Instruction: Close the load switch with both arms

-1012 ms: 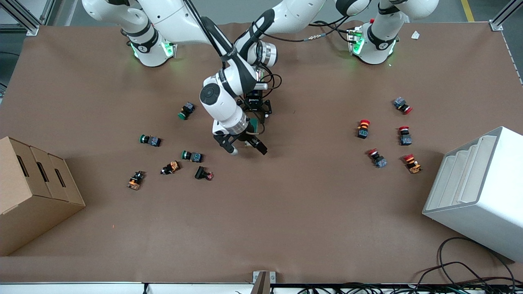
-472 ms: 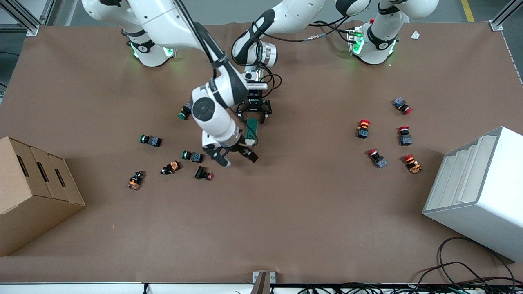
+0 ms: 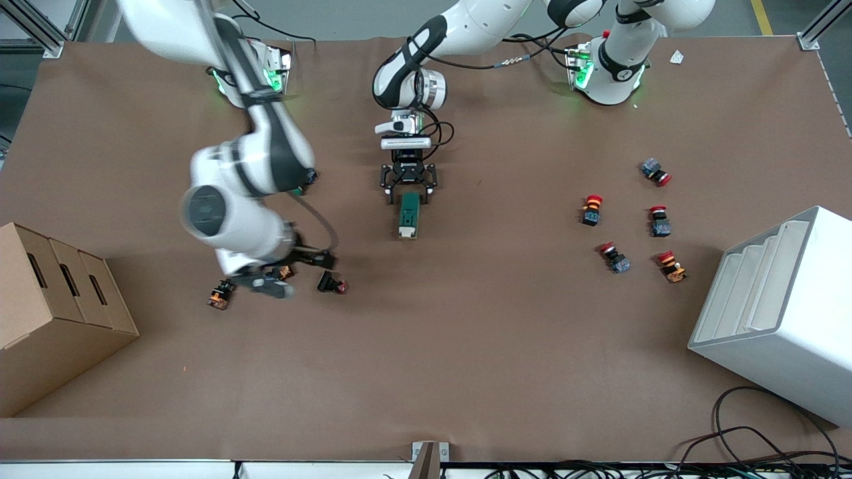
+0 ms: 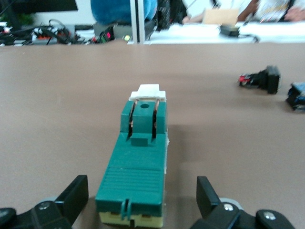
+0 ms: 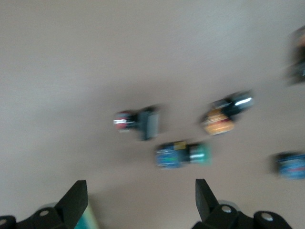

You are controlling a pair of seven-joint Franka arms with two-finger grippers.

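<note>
The load switch [image 3: 409, 214] is a dark-green block with a white lever end, lying flat on the brown table. In the left wrist view the load switch [image 4: 140, 167] points away, with its white lever [image 4: 147, 91] at the tip. My left gripper [image 3: 408, 191] is open and straddles the switch's end farther from the front camera; its fingers [image 4: 76, 194] stand apart from the switch's sides. My right gripper [image 3: 293, 273] is open and empty, up over a cluster of push buttons toward the right arm's end. It shows in its wrist view [image 5: 141, 205].
Under the right gripper lie a black red-capped button [image 5: 138, 123], an orange one [image 5: 224, 117] and a green-capped one [image 5: 183, 153]. Several red-capped buttons [image 3: 592, 209] lie toward the left arm's end. A cardboard box [image 3: 53, 313] and a white bin [image 3: 779, 313] stand at the table's ends.
My right arm has swung away from the load switch toward its own end of the table, over the push buttons. The left gripper has stayed at the switch.
</note>
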